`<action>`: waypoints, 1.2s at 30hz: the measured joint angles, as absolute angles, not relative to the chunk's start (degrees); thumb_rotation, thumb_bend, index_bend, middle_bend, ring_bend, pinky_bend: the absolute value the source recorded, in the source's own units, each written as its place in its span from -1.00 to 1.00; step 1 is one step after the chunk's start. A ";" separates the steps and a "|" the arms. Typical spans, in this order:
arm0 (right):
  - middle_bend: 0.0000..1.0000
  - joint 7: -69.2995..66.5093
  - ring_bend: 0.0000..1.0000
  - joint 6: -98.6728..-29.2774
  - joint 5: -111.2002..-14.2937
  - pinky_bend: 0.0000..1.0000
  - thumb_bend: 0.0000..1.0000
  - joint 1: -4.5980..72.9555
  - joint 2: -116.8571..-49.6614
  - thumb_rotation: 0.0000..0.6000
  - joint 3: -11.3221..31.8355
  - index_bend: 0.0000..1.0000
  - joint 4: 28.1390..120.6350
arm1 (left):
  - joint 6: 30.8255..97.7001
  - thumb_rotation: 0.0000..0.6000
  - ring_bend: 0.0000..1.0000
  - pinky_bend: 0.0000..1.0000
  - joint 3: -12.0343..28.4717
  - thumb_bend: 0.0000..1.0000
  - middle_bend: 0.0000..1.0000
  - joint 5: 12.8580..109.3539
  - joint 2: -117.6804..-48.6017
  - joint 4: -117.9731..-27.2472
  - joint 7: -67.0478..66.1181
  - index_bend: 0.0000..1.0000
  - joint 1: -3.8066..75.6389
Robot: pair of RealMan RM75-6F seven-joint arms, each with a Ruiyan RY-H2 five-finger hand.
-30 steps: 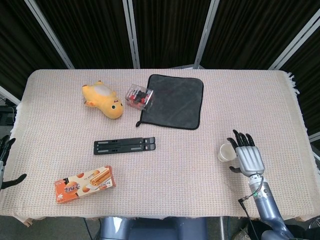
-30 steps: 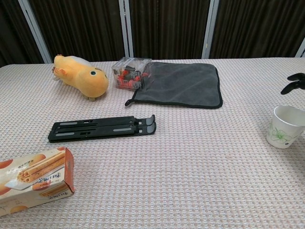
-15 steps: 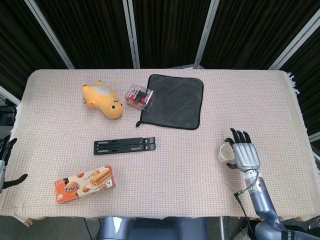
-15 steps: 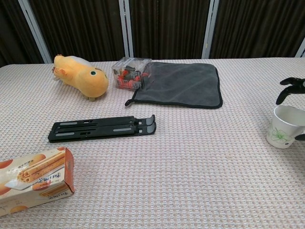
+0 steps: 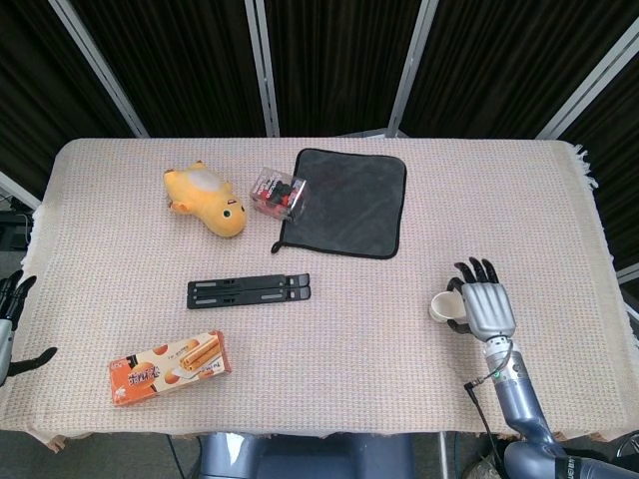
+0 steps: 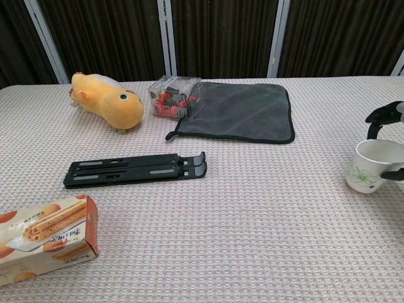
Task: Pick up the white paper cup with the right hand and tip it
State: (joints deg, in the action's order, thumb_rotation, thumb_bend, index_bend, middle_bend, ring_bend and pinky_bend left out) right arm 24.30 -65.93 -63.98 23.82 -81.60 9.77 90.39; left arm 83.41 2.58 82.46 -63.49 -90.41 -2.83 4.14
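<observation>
1. We watch the right hand (image 5: 484, 304) close in: its fingers (image 6: 382, 113), spread beside the cup a second ago, now curl around the white paper cup (image 6: 372, 165), one over the far rim and one at the near wall.
2. The cup has shifted a little toward the worktop's middle and now leans. It stays right of the middle, about halfway between front and back.
3. We judge the grasp is forming, so the lift and tip come next. Whether the hold is firm, we cannot tell.
4. The chest view gives us the cup's side, its green print and the tilt, but cuts off most of the hand. The head view shows the whole hand from above, covering the cup's right side.
5. Only the head view catches the left hand (image 5: 12, 319), off the left edge of the worktop, fingers spread and holding nothing.
6. Further out, the black folding stand (image 5: 249, 290) and biscuit box (image 5: 170, 367) lie untouched.
</observation>
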 measured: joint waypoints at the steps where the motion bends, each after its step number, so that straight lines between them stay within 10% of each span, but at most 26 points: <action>1: -0.64 23.70 -1.00 -66.04 -64.23 -1.00 -0.57 23.78 -81.51 1.00 9.82 -0.11 90.87 | 83.47 1.00 -1.00 -1.00 2.57 -1.00 -1.00 82.52 -63.51 -90.43 -2.89 -1.00 4.13; 27: -0.77 7.83 -1.00 -63.40 -61.89 -1.00 -0.59 24.10 -88.36 1.00 12.02 -0.12 81.42 | 84.39 1.00 -1.00 -1.00 2.76 -1.00 -1.00 82.70 -63.67 -90.43 -3.19 -1.00 3.91; 36: -1.00 14.88 -1.00 -68.32 -61.13 -1.00 -0.62 23.58 -89.92 1.00 11.55 -0.74 79.19 | 84.63 1.00 -1.00 -1.00 2.70 -1.00 -1.00 82.93 -63.71 -90.70 -3.54 -1.00 3.86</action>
State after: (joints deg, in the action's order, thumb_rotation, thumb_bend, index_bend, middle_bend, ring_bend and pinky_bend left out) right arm 14.88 -68.32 -61.13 23.58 -89.92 11.55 79.19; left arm 84.63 2.70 82.93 -63.71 -90.70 -3.54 3.86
